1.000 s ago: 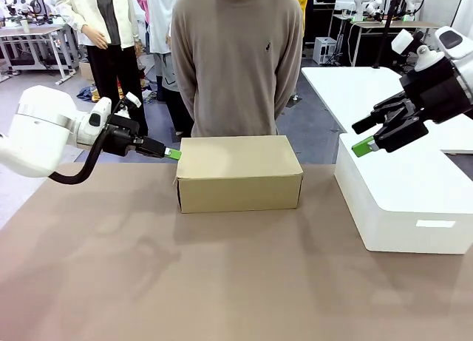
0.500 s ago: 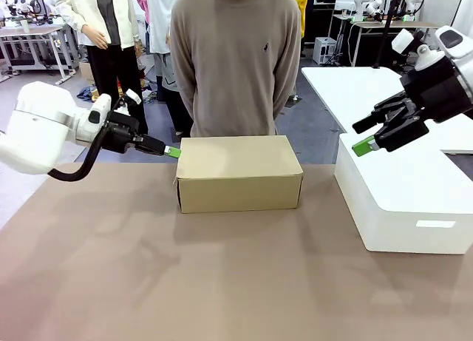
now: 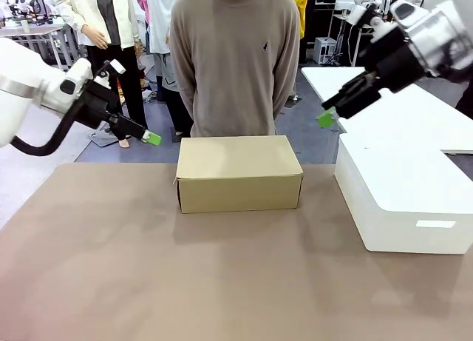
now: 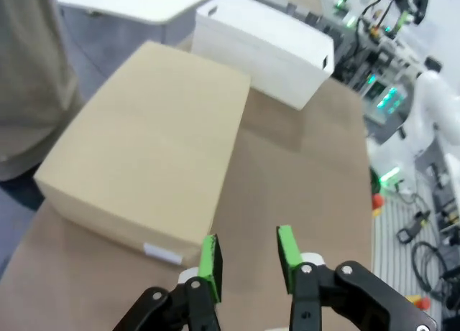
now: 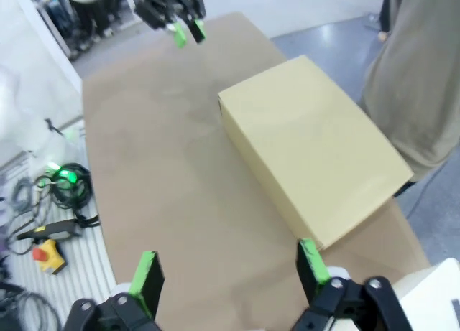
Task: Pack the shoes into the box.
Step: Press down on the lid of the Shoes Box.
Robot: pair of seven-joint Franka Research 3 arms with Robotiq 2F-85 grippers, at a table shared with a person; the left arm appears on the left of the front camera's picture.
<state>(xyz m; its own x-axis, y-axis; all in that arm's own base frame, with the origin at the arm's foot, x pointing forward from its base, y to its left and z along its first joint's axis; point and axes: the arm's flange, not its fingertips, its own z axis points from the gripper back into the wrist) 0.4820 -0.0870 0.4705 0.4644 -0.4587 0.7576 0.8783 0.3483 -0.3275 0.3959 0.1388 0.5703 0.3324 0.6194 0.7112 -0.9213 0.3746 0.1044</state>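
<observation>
Front view: the cardboard box point(image 3: 239, 173) sits closed on the brown table point(image 3: 148, 282), lid flat, at the far middle, directly in front of the person point(image 3: 235, 60) in the beige sweater standing at the far edge. To its right you see a larger white plastic box point(image 3: 403, 197), near the cardboard one but apart from it.

Your left gripper point(image 3: 151, 138) hangs in the air off the box's far left corner, above table height and clear of the lid. In the left wrist view its green pads point(image 4: 210, 259) stand a narrow gap apart with nothing between them (partly open, holding nothing).

Your right gripper point(image 3: 325, 120) is raised high to the right of the box, over the gap between the two boxes. In the right wrist view its pads point(image 5: 146, 273) are spread wide, empty, with the cardboard box lying below and beyond them.

The shoes cannot be made out; the closed lid hides the box's inside.
</observation>
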